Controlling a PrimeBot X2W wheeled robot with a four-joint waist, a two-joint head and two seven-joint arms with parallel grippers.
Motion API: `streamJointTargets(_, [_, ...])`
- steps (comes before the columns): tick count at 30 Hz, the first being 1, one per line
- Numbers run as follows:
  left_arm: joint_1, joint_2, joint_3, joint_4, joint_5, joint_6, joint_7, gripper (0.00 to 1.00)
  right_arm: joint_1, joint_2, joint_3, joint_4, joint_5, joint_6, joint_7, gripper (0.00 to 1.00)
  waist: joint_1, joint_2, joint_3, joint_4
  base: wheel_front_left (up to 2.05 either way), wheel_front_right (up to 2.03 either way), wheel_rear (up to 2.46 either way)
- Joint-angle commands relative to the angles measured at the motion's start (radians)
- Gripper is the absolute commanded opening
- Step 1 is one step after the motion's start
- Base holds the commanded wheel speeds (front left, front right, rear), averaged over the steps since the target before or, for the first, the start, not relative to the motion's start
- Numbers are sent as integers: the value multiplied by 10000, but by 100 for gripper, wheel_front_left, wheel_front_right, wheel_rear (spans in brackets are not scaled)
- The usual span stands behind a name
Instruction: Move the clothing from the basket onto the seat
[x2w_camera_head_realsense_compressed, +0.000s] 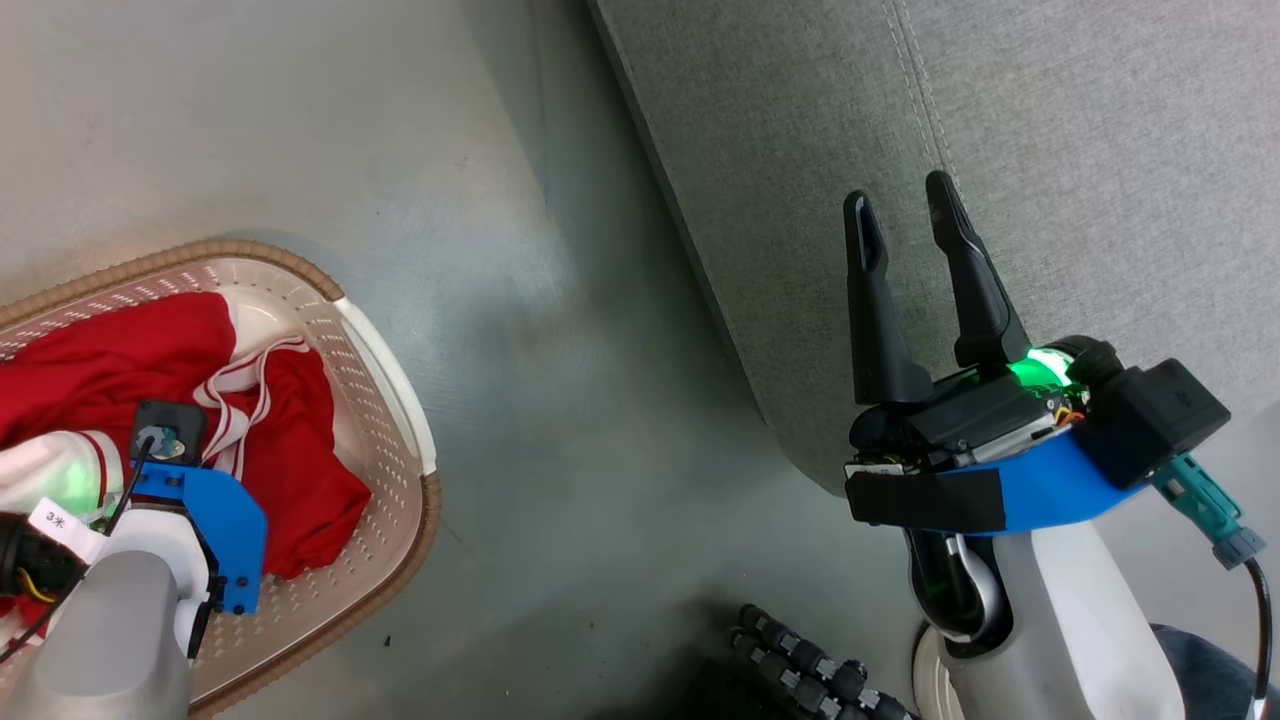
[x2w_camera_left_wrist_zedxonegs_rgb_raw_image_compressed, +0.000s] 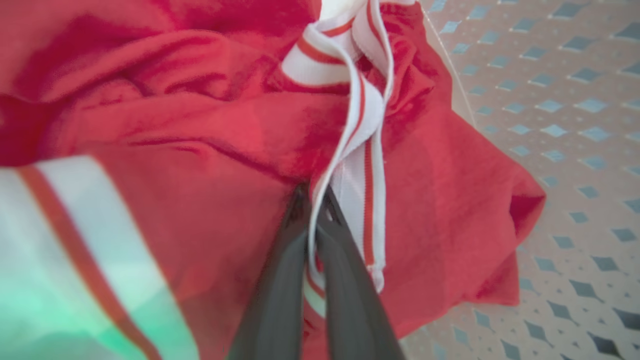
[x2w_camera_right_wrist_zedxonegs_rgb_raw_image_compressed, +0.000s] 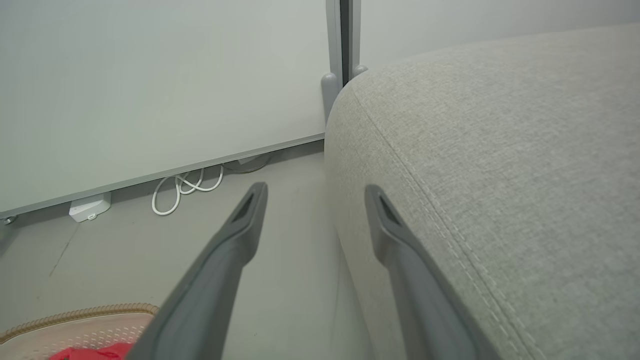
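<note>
While the left gripper (x2w_camera_left_wrist_zedxonegs_rgb_raw_image_compressed: 312, 197) sits pinched shut on the white-striped trim of the red clothing (x2w_camera_head_realsense_compressed: 110, 365), which lies inside the basket (x2w_camera_head_realsense_compressed: 395, 350) on the floor (x2w_camera_head_realsense_compressed: 560, 300), the right gripper (x2w_camera_head_realsense_compressed: 905, 200) hangs with fingers spread, empty, over the edge of the grey seat (x2w_camera_head_realsense_compressed: 1050, 120).

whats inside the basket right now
Red clothing with white striped trim lies in the basket, the left gripper shut on its trim. Anything beneath the cloth is covered.
</note>
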Motion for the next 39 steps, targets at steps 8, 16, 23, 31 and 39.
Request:
streamJointTargets(8, [-195, 116, -24, -186, -147, 119, 19, 0, -186, 10, 214, 111, -1, -6, -38, 100, -1, 0, -32, 51, 0, 0, 0])
streamJointTargets(16, [-138, -925, -192, 70, -509, -31, -567, 0, -105, 7, 0, 746, -868, -6, -35, 100, -1, 0, -1598, 1197, 0, 0, 0])
streamJointTargets(23, [-238, -1945, -817, 746, -479, -602, -1177, 0, 457, -2, -393, 1483, -1807, -6, -32, 100, -1, 0, -3734, 2513, 0, 0, 0])
streamJointTargets(31, [-511, -2589, -1568, 953, -838, -1205, -1724, 0, 1224, -2, -353, 1670, -2447, -7, 599, 100, -1, 0, -5853, 3809, 0, 0, 0])
streamJointTargets(39, [-600, -2630, -3205, -820, -2846, -1390, -1494, 0, 1990, -2, -599, 1359, -2609, -7, 1212, 100, -1, 0, -7325, 4779, 0, 0, 0])
